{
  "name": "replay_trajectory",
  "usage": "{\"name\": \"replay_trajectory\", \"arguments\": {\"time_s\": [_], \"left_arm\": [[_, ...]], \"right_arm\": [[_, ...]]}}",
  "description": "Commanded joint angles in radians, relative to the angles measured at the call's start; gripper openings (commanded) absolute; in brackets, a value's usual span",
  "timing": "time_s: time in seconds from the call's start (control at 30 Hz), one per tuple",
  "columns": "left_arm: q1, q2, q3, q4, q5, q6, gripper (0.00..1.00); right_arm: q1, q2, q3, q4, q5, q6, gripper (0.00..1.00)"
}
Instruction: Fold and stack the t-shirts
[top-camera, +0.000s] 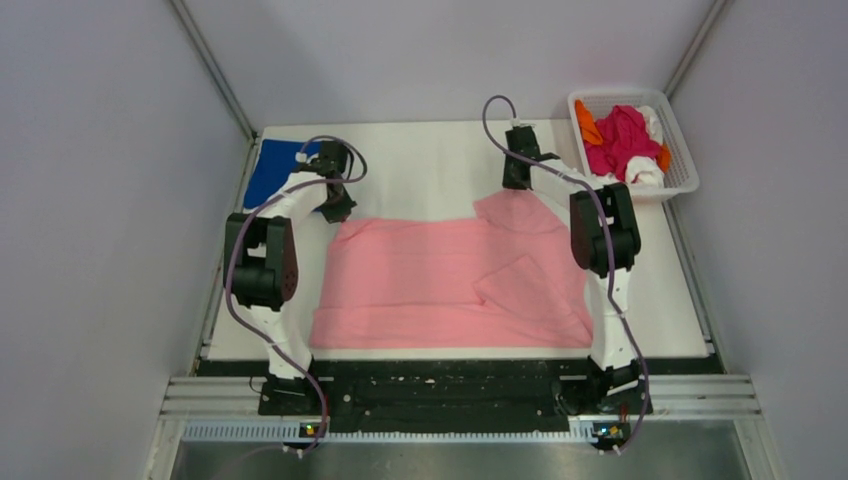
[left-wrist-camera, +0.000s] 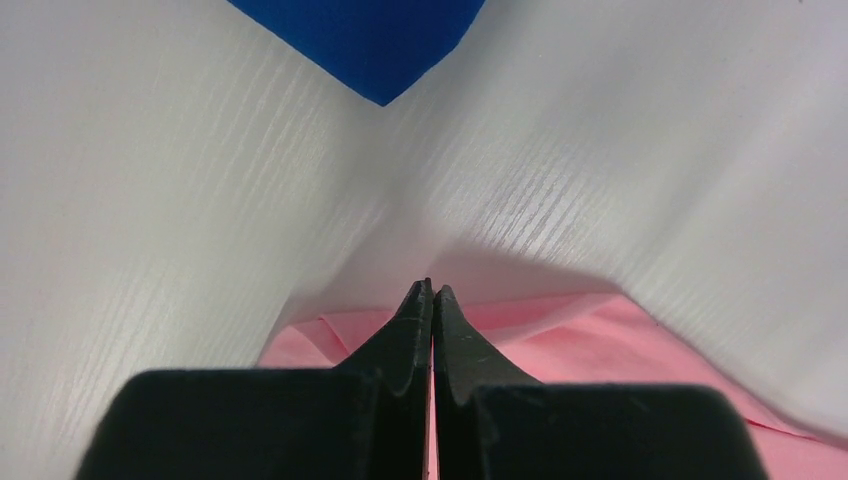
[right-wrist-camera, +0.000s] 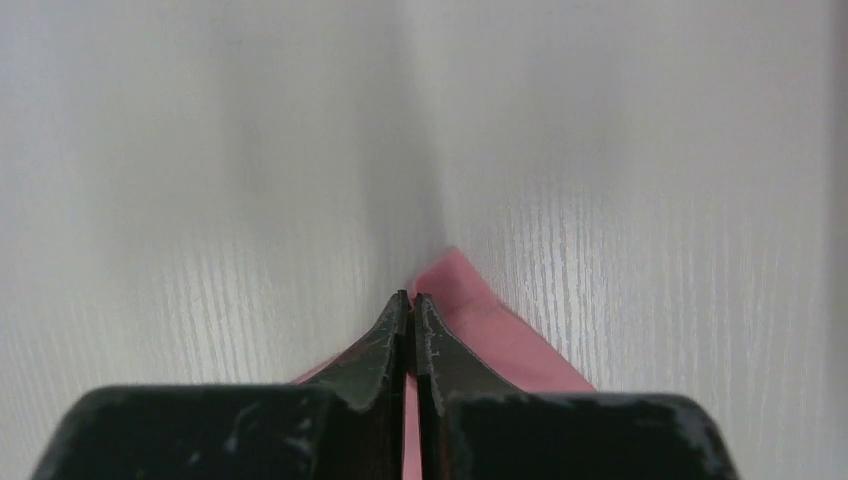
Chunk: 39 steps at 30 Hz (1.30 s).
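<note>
Top external view has the pink shirt (top-camera: 450, 280) spread flat across the middle of the tabletop (top-camera: 420, 160), one sleeve folded in over its right side. The left end effector (top-camera: 335, 205) sits at the shirt's far left corner and the right end effector (top-camera: 515, 180) at its far right corner. Holding both far corners at once would let the arms carry that edge toward the near side in one even fold.

Left wrist view shows the fingers pressed together with pink cloth under them and a pink sliver in the slit, so they appear to be pinching the shirt's edge. Right wrist view shows the same, a pink corner poking out past the closed tips.

A folded blue shirt (top-camera: 272, 170) lies at the far left, likely the base of the stack. Other shirts (top-camera: 620, 140) wait in the basket (top-camera: 690, 170) at the far right.
</note>
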Motion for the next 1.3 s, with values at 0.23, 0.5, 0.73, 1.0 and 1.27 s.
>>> {"name": "replay_trajectory", "arguments": {"time_s": [0.23, 0.5, 0.73, 1.0, 1.27], "left_arm": [[-0.019, -0.139, -0.071, 0.035, 0.025, 0.014, 0.00], [-0.051, -0.246, -0.191, 0.057, 0.018, 0.000, 0.00], [-0.064, -0.376, -0.315, 0.059, -0.009, -0.015, 0.00], [-0.064, -0.531, -0.436, 0.048, -0.053, -0.047, 0.00], [-0.064, -0.659, -0.561, 0.022, -0.076, -0.069, 0.00]], "right_arm": [[0.011, -0.185, -0.141, 0.115, 0.009, 0.004, 0.00], [0.037, -0.486, -0.450, 0.181, -0.007, 0.014, 0.00], [0.103, -0.757, -0.701, 0.145, 0.062, 0.067, 0.00], [0.174, -1.030, -0.873, 0.057, 0.071, 0.132, 0.00], [0.206, -1.253, -0.977, -0.087, 0.059, 0.186, 0.00]]}}
